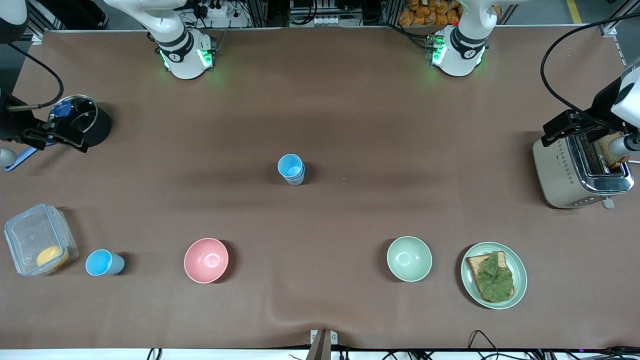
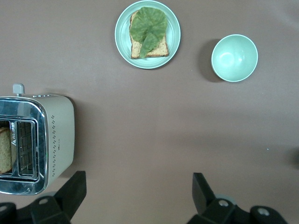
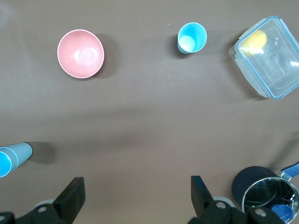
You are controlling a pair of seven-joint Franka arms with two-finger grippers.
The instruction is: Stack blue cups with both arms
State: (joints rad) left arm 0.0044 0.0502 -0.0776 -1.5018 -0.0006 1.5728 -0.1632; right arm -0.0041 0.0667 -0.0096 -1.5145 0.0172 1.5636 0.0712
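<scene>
My right gripper (image 3: 135, 198) hangs open over the pot (image 1: 82, 120) — the lone blue cup (image 1: 103, 262) stands nearest it; left gripper (image 2: 138, 196) open over the toaster (image 1: 580, 172).

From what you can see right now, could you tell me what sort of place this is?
Probably a robotics lab staged as a kitchen: a brown-covered table with a toaster, a pink bowl and blue cups, cables along its edges.

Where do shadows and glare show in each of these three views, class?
Front view: green lights glow at both arm bases; soft shadows fall beside the stacked blue cups and the pink bowl. Left wrist view: the toaster's chrome top shines; the green bowl casts a shadow. Right wrist view: the lone blue cup shows a pale highlight inside.
</scene>
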